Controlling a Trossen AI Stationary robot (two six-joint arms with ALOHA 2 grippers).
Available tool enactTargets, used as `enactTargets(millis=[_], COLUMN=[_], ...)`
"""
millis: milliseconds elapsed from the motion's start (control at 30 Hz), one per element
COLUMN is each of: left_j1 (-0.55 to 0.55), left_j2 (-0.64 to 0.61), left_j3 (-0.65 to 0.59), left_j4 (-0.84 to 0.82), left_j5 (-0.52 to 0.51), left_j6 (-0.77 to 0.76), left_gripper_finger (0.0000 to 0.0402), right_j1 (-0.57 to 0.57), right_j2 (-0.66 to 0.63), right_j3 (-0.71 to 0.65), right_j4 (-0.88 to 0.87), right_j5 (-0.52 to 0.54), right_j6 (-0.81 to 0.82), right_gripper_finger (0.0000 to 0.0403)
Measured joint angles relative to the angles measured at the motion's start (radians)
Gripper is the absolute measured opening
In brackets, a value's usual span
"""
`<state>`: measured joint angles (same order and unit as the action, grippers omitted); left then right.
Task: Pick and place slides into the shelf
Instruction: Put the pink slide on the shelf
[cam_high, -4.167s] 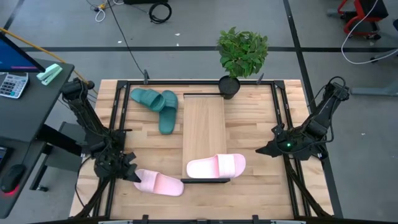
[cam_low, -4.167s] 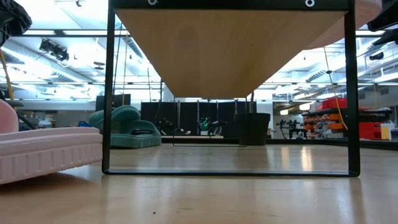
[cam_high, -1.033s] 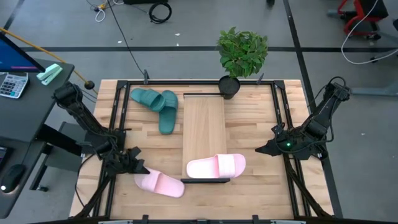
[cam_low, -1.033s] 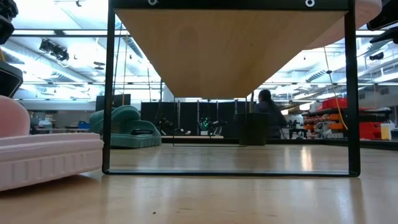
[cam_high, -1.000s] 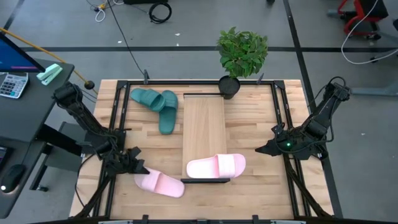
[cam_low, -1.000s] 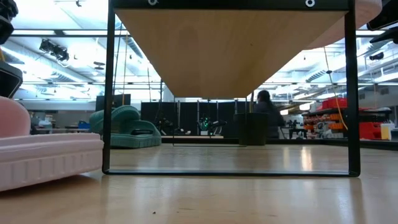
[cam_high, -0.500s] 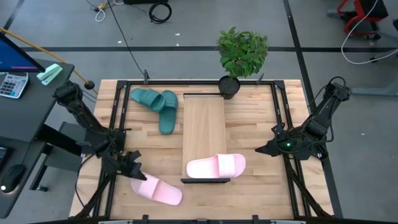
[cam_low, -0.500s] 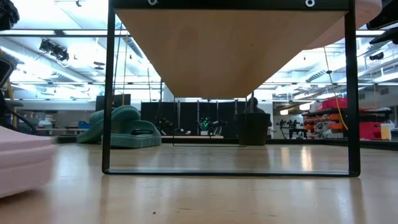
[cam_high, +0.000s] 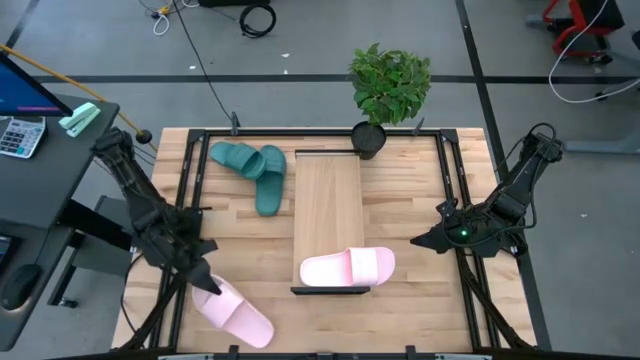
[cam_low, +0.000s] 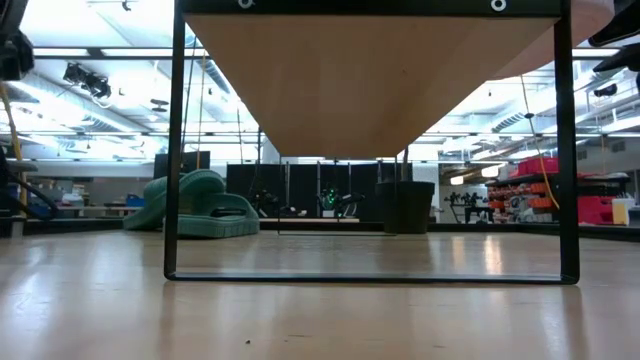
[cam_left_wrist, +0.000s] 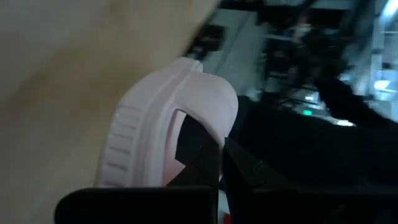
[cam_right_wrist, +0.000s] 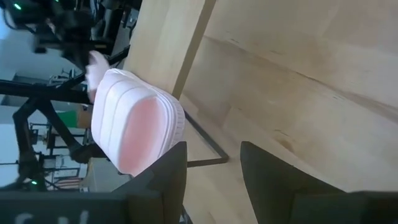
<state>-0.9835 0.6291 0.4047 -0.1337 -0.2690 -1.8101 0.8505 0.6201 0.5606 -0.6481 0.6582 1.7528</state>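
Note:
My left gripper (cam_high: 207, 284) is over the table's near left corner, shut on a light pink slide (cam_high: 234, 312), which no longer shows in the low view. The second pink slide (cam_high: 348, 267) lies on its sole across the near end of the shelf (cam_high: 328, 200), a long light wood board; the right wrist view shows this slide (cam_right_wrist: 134, 127) too. Two dark teal slides (cam_high: 252, 166) lie on the table left of the shelf's far end, one leaning on the other, and they also appear in the low view (cam_low: 200, 205). My right gripper (cam_high: 424, 240) waits open near the table's right edge. My left gripper holds the pink slide by its wide strap (cam_left_wrist: 208, 102), at the end nearest the arm. One dark finger (cam_left_wrist: 198, 149) reaches in under the strap; the other finger is hard to make out. The slide is lifted clear of the table and slants away from the gripper toward the near edge.
A potted plant (cam_high: 388, 85) stands at the shelf's far end. A black metal frame (cam_high: 190, 180) runs round the tabletop. The shelf's dark end frame (cam_low: 175, 150) fills the low view. Bare planks lie between the shelf and the right arm.
My left gripper, shut on the pink slide, has risen. The slide has come off the table, left the low view, and turned from lying along the near edge to slanting away from the gripper toward it.

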Motion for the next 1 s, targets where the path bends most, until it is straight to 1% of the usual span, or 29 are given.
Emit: enactTargets(millis=[133,333,467,533,700,767,867,1000], left_j1=[0.02,0.089,0.169,0.218,0.344,0.387,0.447,0.522], left_j2=[-0.045,-0.104,-0.133,-0.136,-0.131,-0.125,-0.097,-0.006], left_j3=[0.057,0.132,0.172,0.197,0.294,0.356,0.481,0.673], left_j4=[0.003,0.008,0.005,0.003,-0.025,-0.083,-0.257,-0.475], left_j5=[-0.054,-0.117,-0.202,-0.227,-0.223,-0.223,-0.224,-0.199], left_j6=[0.092,0.286,0.434,0.514,0.74,0.834,0.943,1.077], left_gripper_finger=[0.0008,0.0008,0.0008,0.0008,0.0008,0.0008,0.0008,0.0008], right_j1=[0.0,0.0,0.0,0.0,0.0,0.0,0.0,0.0], right_j2=[0.0,0.0,0.0,0.0,0.0,0.0,0.0,0.0], right_j3=[0.0,0.0,0.0,0.0,0.0,0.0,0.0,0.0], right_j4=[-0.014,-0.017,-0.014,-0.004,0.038,0.057,0.078,0.122], right_j5=[0.001,0.014,0.035,0.049,0.102,0.118,0.136,0.179], right_j6=[-0.004,-0.004,-0.003,-0.003,-0.009,-0.021,-0.028,-0.047], right_gripper_finger=[0.0158,0.0158,0.0158,0.0158,0.0158,0.0158,0.0158,0.0158])
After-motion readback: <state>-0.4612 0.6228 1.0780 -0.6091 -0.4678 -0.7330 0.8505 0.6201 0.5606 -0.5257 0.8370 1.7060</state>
